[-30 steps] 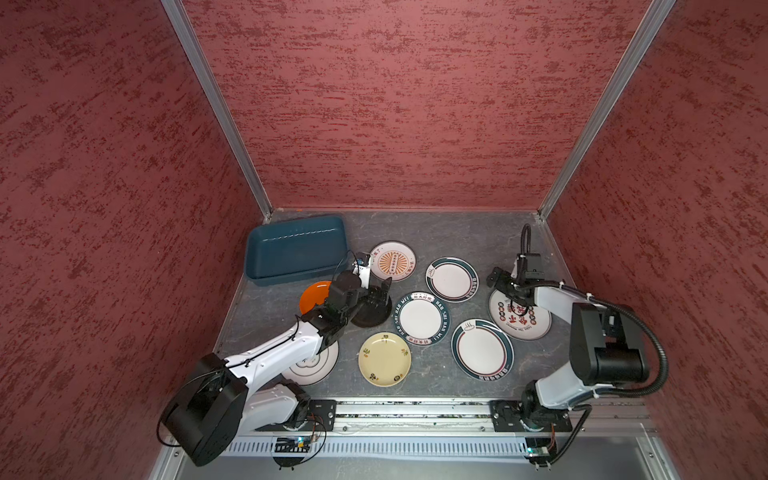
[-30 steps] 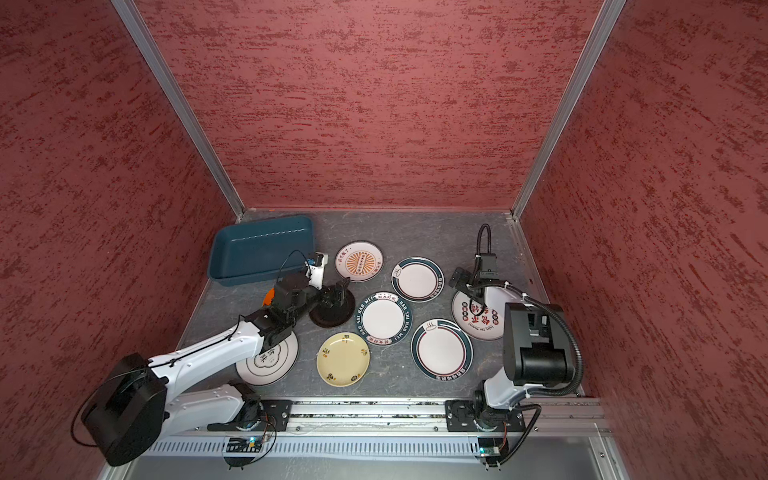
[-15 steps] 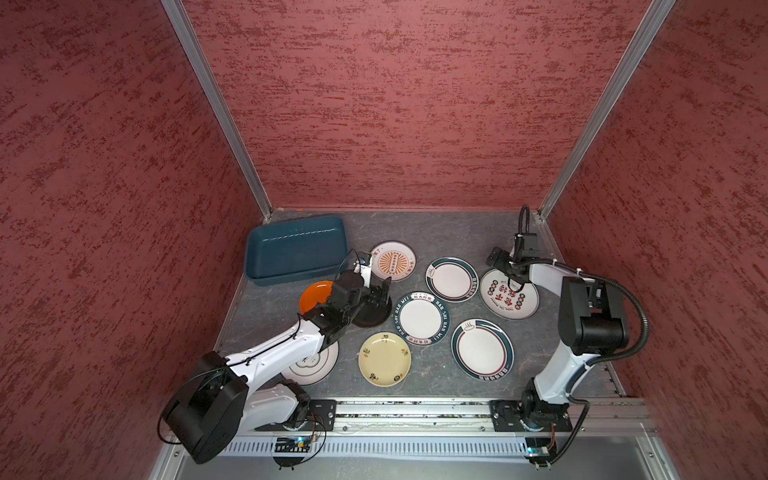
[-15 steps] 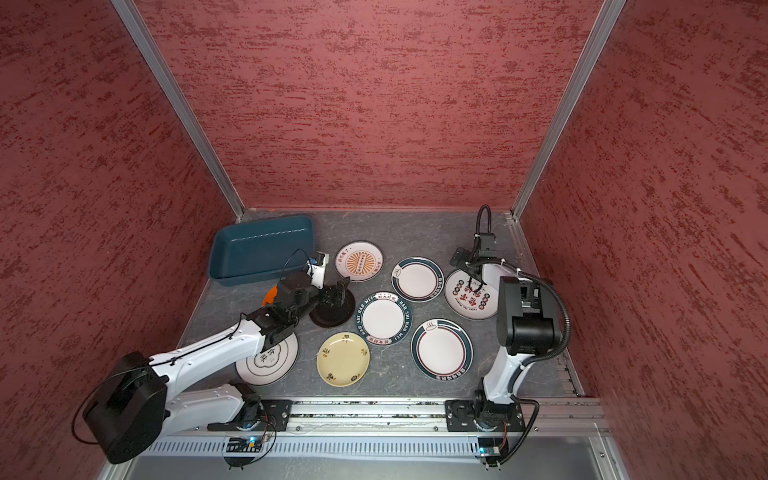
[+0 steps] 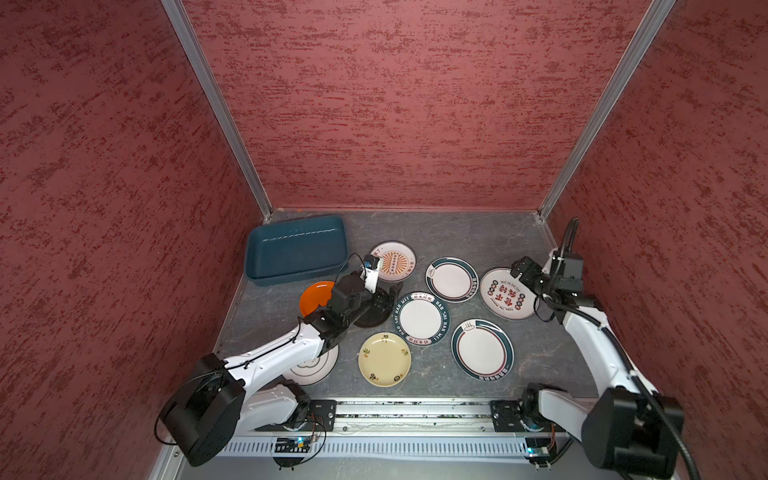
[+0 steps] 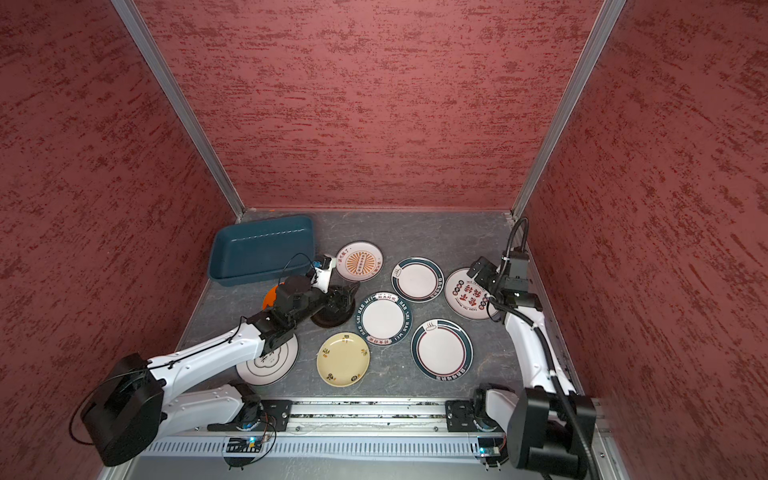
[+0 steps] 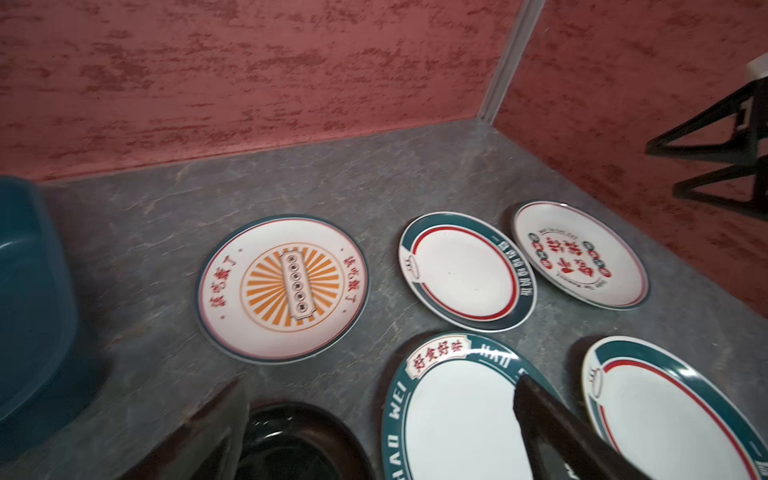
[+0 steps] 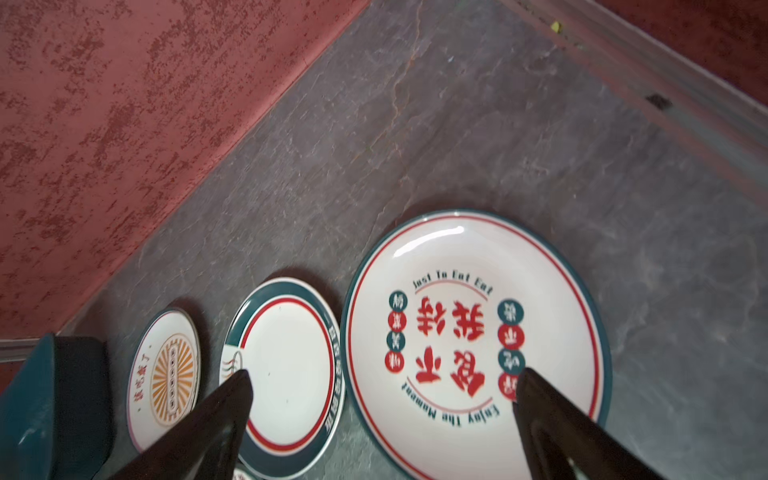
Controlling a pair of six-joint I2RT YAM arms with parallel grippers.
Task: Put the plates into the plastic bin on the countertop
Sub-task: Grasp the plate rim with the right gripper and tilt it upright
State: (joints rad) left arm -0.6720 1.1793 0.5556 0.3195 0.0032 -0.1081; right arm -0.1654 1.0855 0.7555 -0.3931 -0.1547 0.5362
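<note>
Once the right gripper (image 5: 519, 268) had slid the lettered plate (image 5: 505, 297) inward, it and the left gripper (image 5: 386, 293) hung spread, empty; bin (image 5: 291, 276) unfilled.

The countertop (image 5: 457, 232) carries the plastic bin (image 5: 295, 249) and seemingly nine plates (image 5: 422, 318).

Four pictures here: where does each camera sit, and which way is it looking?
Top views: paired cameras high up front, looking down on the countertop, plastic bin and plates; left arm and right arm show.
Left wrist: on the left arm, looking low past the open left tool, over the black plate, toward the back wall; its fingers and part of the right tool show.
Right wrist: on the right arm, looking down past the open right tool at the red-lettered plate; only fingers show.
Shared: both wrist views show the sunburst plate.
</note>
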